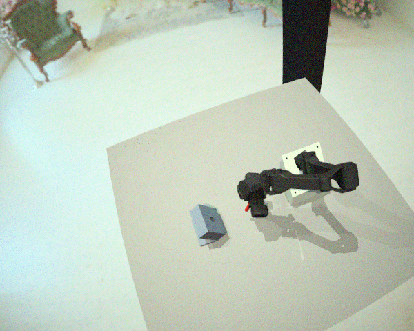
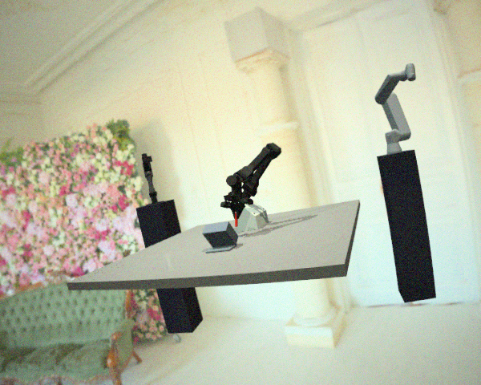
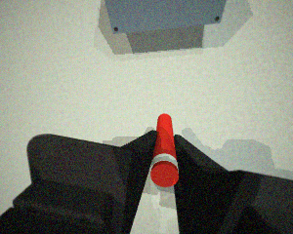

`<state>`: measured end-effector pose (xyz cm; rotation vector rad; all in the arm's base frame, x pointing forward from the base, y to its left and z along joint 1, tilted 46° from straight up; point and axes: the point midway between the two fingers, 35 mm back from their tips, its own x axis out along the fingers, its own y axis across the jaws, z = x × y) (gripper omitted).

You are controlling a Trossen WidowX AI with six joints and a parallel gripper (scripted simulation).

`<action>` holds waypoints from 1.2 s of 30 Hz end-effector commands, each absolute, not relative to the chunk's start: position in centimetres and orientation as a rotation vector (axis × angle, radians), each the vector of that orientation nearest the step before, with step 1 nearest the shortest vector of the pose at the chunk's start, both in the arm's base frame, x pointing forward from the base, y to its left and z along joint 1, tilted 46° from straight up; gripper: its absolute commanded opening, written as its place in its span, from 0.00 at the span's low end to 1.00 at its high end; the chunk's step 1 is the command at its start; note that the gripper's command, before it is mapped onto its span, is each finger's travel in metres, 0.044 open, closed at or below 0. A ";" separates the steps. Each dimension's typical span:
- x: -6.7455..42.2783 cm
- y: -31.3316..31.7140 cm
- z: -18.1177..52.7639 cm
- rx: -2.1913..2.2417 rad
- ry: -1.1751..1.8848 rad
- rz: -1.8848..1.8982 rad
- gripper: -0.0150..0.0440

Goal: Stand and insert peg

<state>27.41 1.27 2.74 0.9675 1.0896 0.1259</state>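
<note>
Red peg (image 3: 164,146) clamped between the fingers of our gripper (image 3: 156,151), white band just above them, plain end pointing down over the tabletop (image 1: 207,285), sloped panel (image 1: 208,224) ahead of us

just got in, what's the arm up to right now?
The arm's tool is shut on a red peg, gripping it just past the white band, so the banded end is toward the wrist camera and the plain end points down at the table. The peg hangs clear of the table, a short way from the blue-grey sloped panel. The hole in the panel is empty.
</note>
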 end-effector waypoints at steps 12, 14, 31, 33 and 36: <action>28.1 0.5 2.2 1.013 1.020 0.069 0.25; 28.2 0.4 2.2 1.019 1.010 0.063 0.25; 29.0 -0.4 2.1 1.071 0.921 0.017 0.25; 29.1 -0.5 2.1 1.078 0.910 0.012 0.25; 29.2 -0.7 2.1 1.088 0.894 0.005 0.25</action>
